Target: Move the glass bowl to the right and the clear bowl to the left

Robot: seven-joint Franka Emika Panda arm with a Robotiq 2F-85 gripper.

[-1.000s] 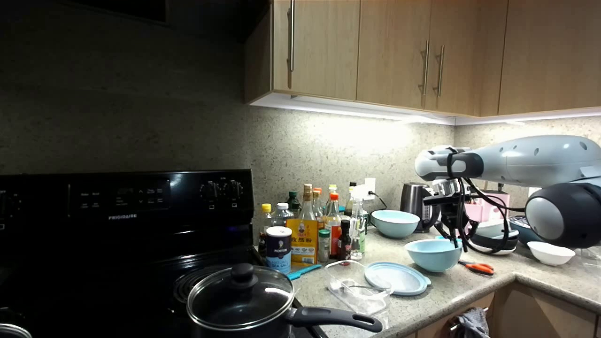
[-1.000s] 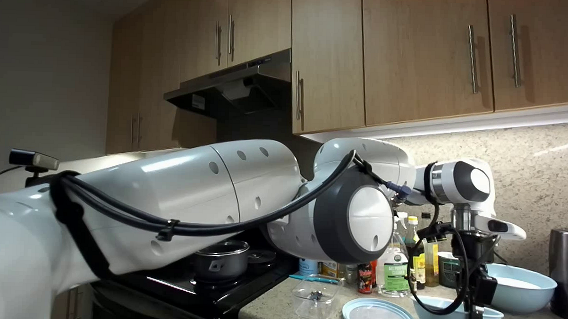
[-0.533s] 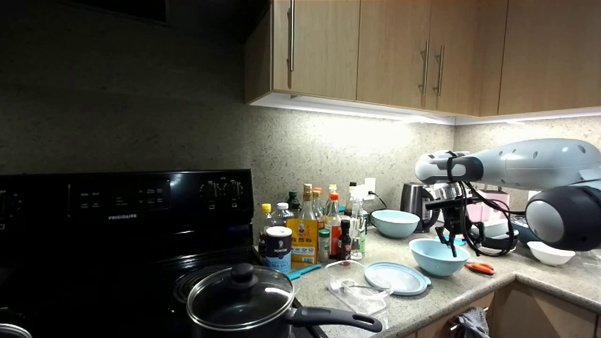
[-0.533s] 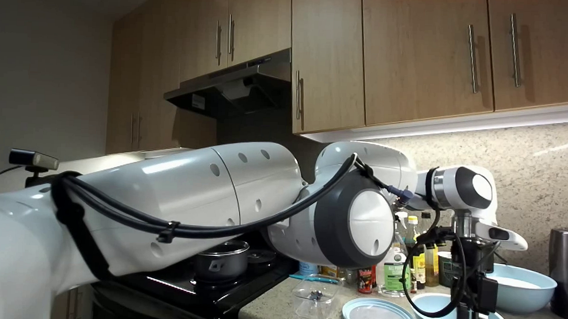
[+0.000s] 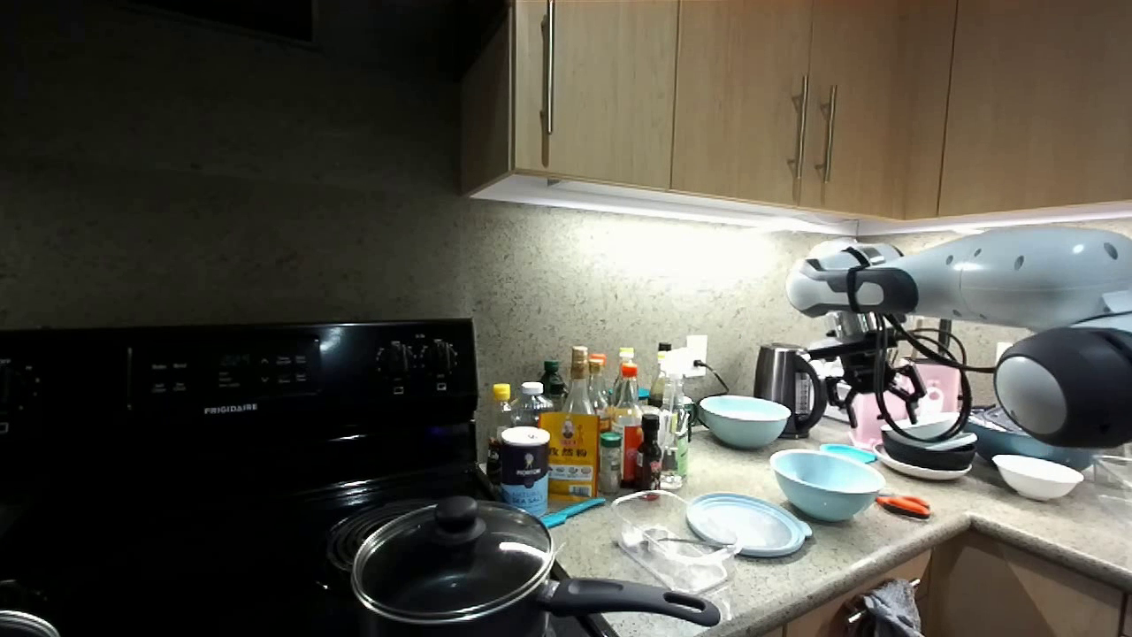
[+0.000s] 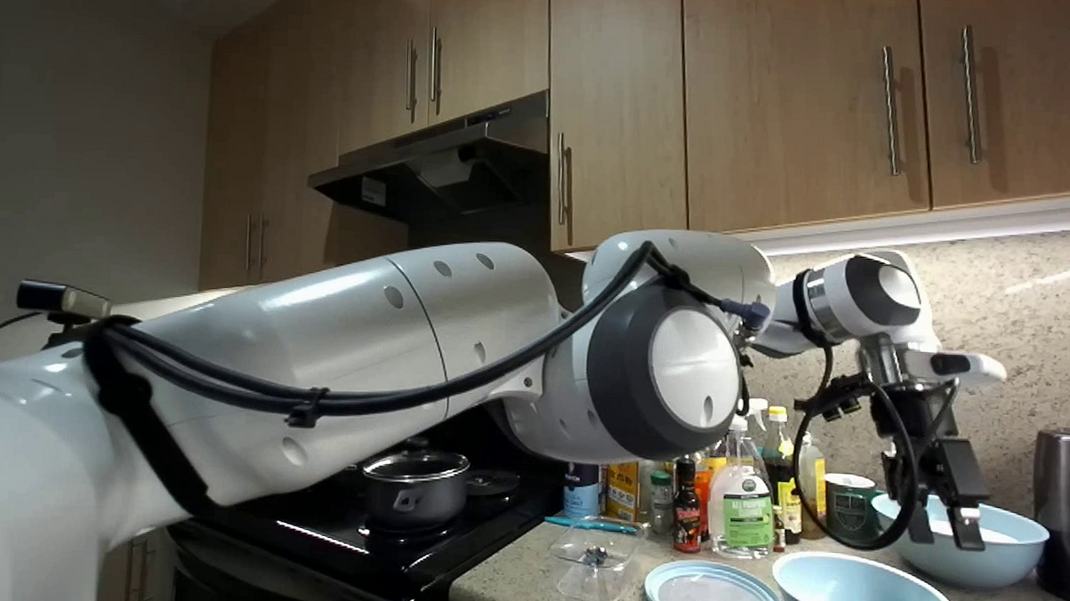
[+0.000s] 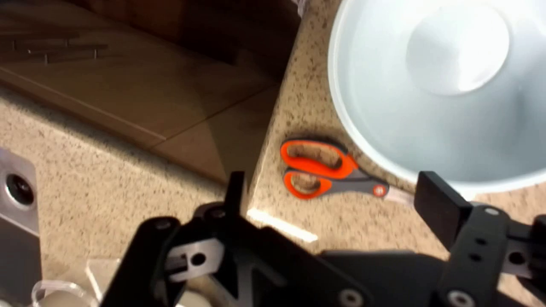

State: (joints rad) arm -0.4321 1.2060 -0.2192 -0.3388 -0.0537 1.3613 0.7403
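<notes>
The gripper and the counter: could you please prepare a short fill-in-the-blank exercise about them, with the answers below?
The gripper is not shut but ____.
The near blue bowl stands upright, with its opening facing ____.
The scissors have handles coloured bright ____ and grey.
In an exterior view, the far blue bowl stands beside the metal ____ with the black handle.
Missing words: open; up; orange; kettle.

Saw the gripper (image 7: 335, 187) spread wide above the speckled counter (image 7: 305, 111). Caught orange-handled scissors (image 7: 341, 169) lying on it, just beside the light-blue bowl (image 7: 452, 123), with the blade (image 7: 399, 196) partly hidden.
</notes>
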